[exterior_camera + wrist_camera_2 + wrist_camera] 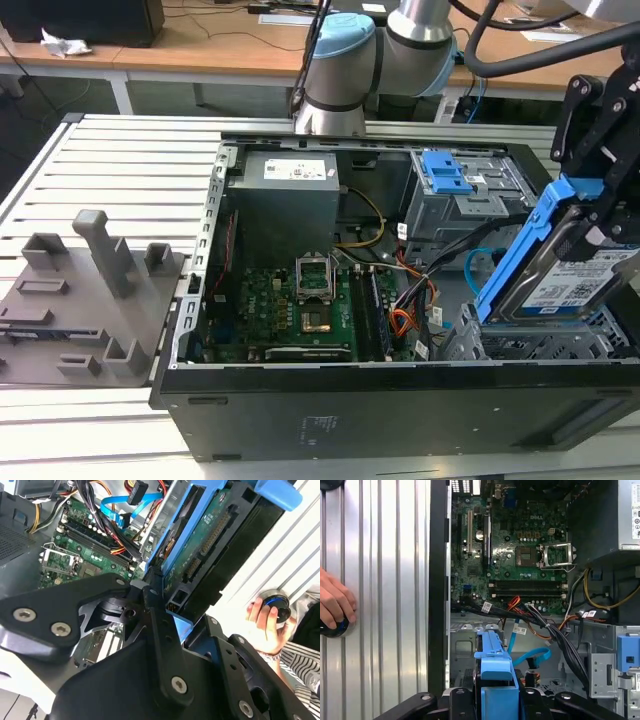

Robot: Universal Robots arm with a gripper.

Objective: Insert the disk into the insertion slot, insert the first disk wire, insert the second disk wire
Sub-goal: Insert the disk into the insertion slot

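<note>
Exterior view: pincer (598, 215) clamped on the disk (555, 285), tilted over the insertion slot (520, 345); lower edge possibly touching it, contact hidden; second disk wire (478, 262) partly hidden behind.

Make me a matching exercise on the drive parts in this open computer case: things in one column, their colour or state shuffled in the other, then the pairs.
1. the disk
2. the insertion slot
3. the first disk wire
4. the second disk wire

A. light blue, curled
B. bare perforated metal
C. tilted, in a blue frame
D. orange-red strands

Pairs: 1-C, 2-B, 3-D, 4-A.
</note>
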